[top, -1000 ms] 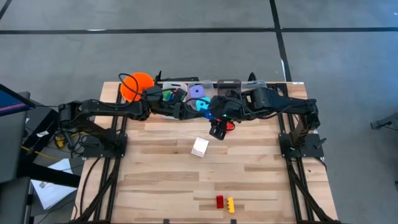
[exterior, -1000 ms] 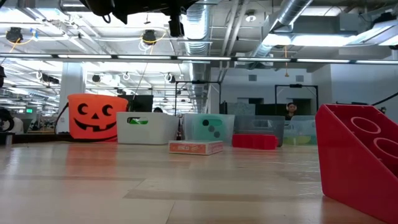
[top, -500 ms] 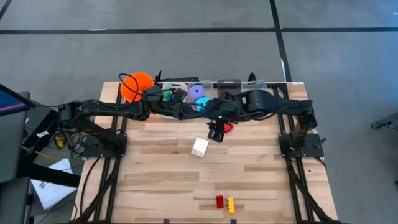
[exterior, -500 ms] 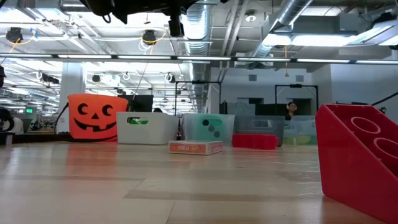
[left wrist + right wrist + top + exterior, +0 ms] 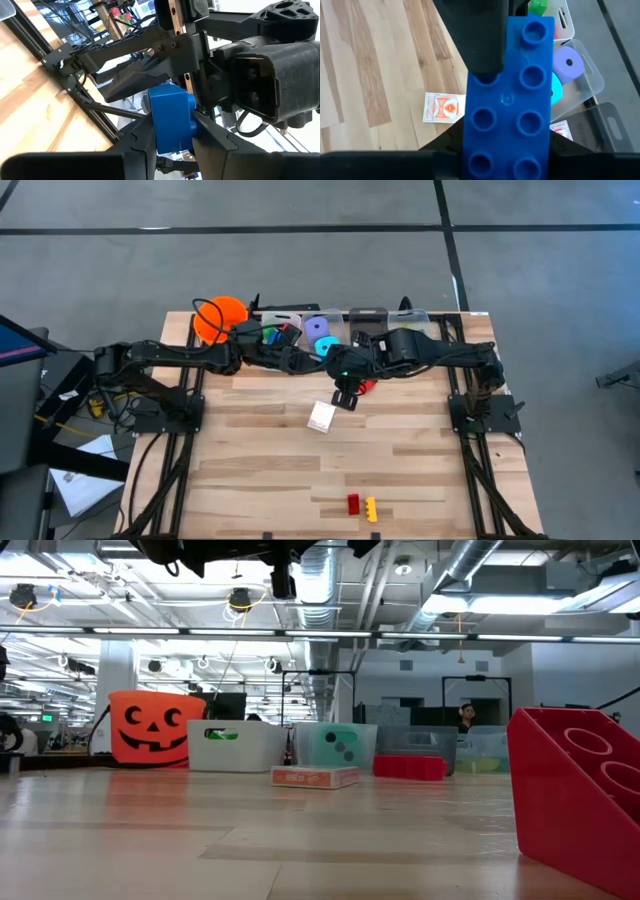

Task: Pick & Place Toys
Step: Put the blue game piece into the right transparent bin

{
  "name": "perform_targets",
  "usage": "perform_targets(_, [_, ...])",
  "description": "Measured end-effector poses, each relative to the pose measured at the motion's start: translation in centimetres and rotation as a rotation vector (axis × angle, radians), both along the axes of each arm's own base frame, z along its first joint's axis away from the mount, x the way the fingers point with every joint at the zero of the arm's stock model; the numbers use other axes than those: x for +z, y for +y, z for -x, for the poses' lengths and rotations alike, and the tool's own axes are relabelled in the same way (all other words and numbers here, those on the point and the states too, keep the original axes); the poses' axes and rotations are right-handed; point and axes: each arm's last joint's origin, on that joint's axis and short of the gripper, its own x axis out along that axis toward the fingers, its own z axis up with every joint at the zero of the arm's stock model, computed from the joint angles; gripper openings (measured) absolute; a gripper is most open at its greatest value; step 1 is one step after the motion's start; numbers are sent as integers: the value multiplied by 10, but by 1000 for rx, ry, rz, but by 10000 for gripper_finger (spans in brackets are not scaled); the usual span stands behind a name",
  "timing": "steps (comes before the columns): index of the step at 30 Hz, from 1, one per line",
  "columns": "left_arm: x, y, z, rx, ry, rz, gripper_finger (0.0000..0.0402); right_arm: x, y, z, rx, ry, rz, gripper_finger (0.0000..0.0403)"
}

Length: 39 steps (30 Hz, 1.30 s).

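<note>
Open-plan robotics lab or industrial office: exposed silver ducts [image 5: 470,570] and pipework under a bare ceiling, strip lighting, grey concrete floor [image 5: 300,250] marked with dark lines, black metal frames [image 5: 310,690], a wooden tabletop [image 5: 260,450] on a black rig, cables trailing alongside.

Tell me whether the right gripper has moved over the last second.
Yes. In the high view the right gripper has shifted toward the left arm and slightly nearer the card box lying on the table.
</note>
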Motion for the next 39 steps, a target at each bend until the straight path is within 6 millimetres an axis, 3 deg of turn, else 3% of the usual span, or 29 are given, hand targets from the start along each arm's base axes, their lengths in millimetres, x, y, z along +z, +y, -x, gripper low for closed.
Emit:
perform_targets(5, [-1,8,2,7,7,-20,121,-1,0,3,-10,31,3,123])
perform_targets(17, [-2,56,18,51,11,-76,197,9,-4,29,-133,75,2,123])
perform_targets(21, [-3,66,22,43,23,-72,202,17,-17,38,-213,36,96,123])
perform_targets(25, [-4,65,23,11,24,-72,198,16,-46,50,-321,48,155,123])
perform_targets(32, [-4,56,21,-149,32,-41,186,13,-97,126,-562,75,146,129])
perform_targets(36, [-4,53,21,-169,34,-35,180,-2,-106,183,-764,10,74,134])
perform_targets(39, [-4,53,21,-167,34,-34,177,-26,-105,209,-845,-107,-21,123])
